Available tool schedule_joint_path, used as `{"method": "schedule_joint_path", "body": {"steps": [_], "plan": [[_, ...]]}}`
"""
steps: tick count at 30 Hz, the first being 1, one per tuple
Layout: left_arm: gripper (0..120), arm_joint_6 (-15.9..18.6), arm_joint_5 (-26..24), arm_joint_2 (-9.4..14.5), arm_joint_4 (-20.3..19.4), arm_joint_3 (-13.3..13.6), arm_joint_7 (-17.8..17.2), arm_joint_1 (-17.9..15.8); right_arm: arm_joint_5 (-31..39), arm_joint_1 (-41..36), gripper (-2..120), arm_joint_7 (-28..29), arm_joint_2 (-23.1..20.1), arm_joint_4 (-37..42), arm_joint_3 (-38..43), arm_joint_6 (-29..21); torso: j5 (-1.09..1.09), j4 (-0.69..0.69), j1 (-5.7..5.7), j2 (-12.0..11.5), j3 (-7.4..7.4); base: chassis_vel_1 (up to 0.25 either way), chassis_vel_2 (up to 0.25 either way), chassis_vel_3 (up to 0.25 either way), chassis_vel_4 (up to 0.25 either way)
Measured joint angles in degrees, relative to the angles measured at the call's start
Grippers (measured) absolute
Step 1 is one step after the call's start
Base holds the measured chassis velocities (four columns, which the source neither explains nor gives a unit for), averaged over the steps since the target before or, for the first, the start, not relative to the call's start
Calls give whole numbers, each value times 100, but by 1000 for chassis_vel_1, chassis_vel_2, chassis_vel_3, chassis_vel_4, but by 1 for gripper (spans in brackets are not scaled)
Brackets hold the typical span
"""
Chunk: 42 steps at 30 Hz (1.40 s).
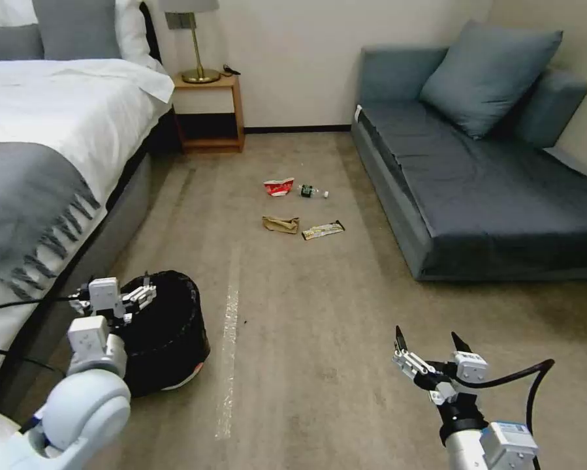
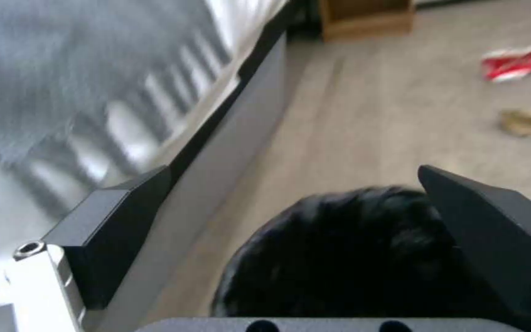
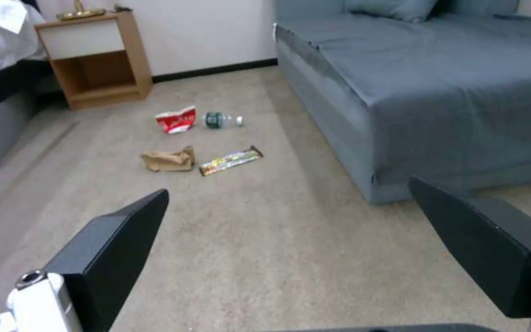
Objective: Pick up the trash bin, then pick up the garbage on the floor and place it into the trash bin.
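Beside the bed [image 1: 38, 130] we hold our left tool [image 1: 120, 297], spread wide, over the bin [image 1: 166, 333]; our right tool [image 1: 430, 349] hangs wide; the garbage [image 1: 300, 209] lies ahead on the floor.

The bin [image 1: 169, 333], round, black-bagged, whitish at the base, stands upright on the floor. Well apart lies the garbage: a red-white carton [image 1: 279, 187] beside a small bottle [image 1: 311, 191], brown paper [image 1: 281, 224] beside a wrapper [image 1: 323, 229]
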Motion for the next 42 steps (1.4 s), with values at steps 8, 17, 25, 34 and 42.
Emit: {"method": "schedule_joint_path", "body": {"steps": [8, 17, 25, 34, 42], "plan": [[100, 459, -620, 56, 565, 16, -387, -243, 110, 111, 100, 23, -59, -31, 3, 1, -1, 1, 0, 0, 0, 0, 0, 0, 0], [100, 844, -1211, -41, 1101, 198, -714, -679, 175, 176, 100, 35, -90, -53, 0, -9, 0, 1, 0, 0, 0, 0, 0, 0, 0], [99, 980, -1346, -222, 1656, 239, -801, -952, 163, 171, 100, 36, -42, -18, -36, -21, -1, 1, 0, 0, 0, 0, 0, 0, 0], [99, 1003, -1156, -450, 2151, 355, -785, -1129, 119, 47, 100, 20, -14, 203, -56, -27, 0, 1, 0, 0, 0, 0, 0, 0, 0], [98, 790, -843, -540, 2117, 405, -603, -1125, 18, -22, 100, 0, 39, 239, -112, 4, -2, 0, 0, 0, 0, 0, 0, 0, 0]]}}
